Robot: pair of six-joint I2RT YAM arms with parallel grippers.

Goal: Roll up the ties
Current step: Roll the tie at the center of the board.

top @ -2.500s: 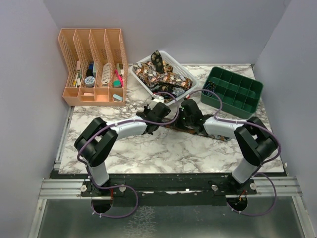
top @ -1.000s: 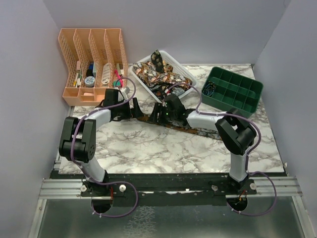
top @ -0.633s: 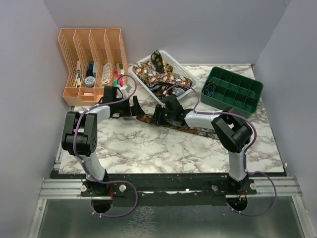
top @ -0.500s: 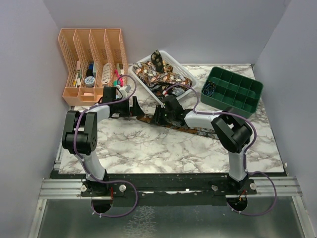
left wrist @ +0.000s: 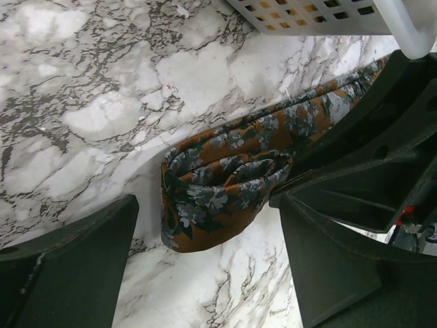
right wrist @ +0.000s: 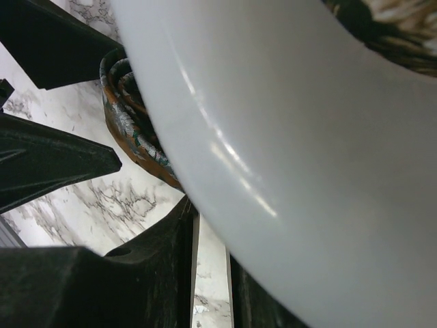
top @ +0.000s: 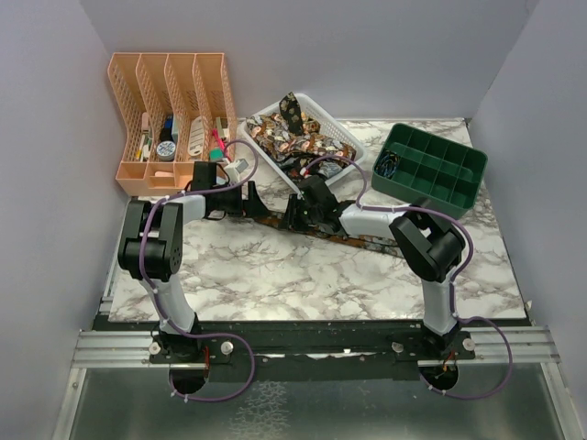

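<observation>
One patterned tie (top: 367,240) lies on the marble table (top: 303,275) in front of the white basket (top: 354,147), running from centre to right. Its left end is folded into a small loose roll (left wrist: 218,195), orange-brown with grey-green flowers. My left gripper (left wrist: 205,232) stands open, one finger on each side of that roll without touching it. My right gripper (top: 292,215) comes in from the right and is shut on the tie just beside the roll. In the right wrist view the basket rim (right wrist: 307,137) hides its fingertips and the roll (right wrist: 130,116) peeks out.
More ties (top: 293,137) are heaped in the white basket directly behind both grippers. A green compartment tray (top: 431,170) stands at the back right. An orange desk organiser (top: 170,119) holding small items stands at the back left, close to the left arm.
The left gripper has opened wide. The right gripper has closed down on the tie beside the roll.
</observation>
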